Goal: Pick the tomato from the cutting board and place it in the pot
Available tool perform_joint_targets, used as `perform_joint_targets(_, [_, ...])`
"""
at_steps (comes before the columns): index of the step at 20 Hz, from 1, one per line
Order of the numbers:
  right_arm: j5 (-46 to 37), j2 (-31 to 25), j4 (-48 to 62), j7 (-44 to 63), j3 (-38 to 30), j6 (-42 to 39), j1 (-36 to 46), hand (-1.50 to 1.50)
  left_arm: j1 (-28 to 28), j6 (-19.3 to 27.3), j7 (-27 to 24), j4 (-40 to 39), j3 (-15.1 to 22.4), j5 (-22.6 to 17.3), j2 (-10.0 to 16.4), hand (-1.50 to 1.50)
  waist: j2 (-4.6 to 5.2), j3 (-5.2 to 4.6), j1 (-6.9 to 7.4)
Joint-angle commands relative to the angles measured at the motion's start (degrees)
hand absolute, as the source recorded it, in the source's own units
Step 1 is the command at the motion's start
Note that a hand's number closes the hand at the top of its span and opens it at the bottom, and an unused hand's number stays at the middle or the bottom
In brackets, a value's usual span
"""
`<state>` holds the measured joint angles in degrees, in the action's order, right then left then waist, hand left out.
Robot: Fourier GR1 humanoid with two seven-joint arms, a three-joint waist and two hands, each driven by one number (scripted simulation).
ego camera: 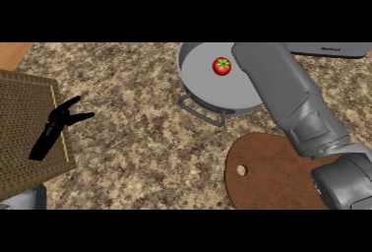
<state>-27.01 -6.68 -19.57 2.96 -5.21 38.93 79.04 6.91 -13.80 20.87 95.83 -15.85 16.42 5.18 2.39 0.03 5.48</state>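
Note:
The red tomato [222, 66] with its green stem lies inside the grey pot [210, 93] at the top centre of the counter. The round brown cutting board [265, 177] at the lower right has nothing on it but a small pale hole near its left edge. My right forearm rises from the lower right, crosses the board and covers the pot's right side. It runs out past the picture's upper edge, so the right hand does not show. My left hand [52, 129] rests open at the left over a woven mat, far from the pot.
A brown woven mat [22, 147] fills the left edge. The pot's handle [202, 112] sticks out toward the counter's middle. A flat grey object [330, 49] lies at the top right, and a wooden corner [11, 51] shows at the top left.

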Motion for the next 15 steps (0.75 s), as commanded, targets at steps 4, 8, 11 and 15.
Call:
perform_joint_targets(4, [8.9, 0.8, -0.8, -7.7, -8.4, -3.2, 0.2, -1.5, -0.7, 1.1, -7.5, -2.8, -2.0, 0.0, 1.0, 0.0, -0.66, -0.06, -1.43])
perform_joint_targets(8, [12.2, 0.6, -1.1, -13.8, -10.9, -7.6, -3.3, -1.5, -4.7, 0.0, -9.9, -1.0, -3.7, -1.4, 1.3, 0.0, -1.28, -0.04, -2.11])
perform_joint_targets(11, [15.0, 0.7, -3.5, -17.9, -12.4, -11.5, -7.9, -1.5, -5.2, 2.5, -11.3, -2.7, -3.6, 1.3, 0.6, 0.0, -1.83, -0.04, -4.15])
perform_joint_targets(15, [15.6, 0.3, -7.3, -18.0, -11.7, -13.2, -11.7, -1.5, -5.9, 2.5, -10.3, -1.4, -3.5, 0.6, -0.5, 0.0, -2.56, -0.04, -5.58])
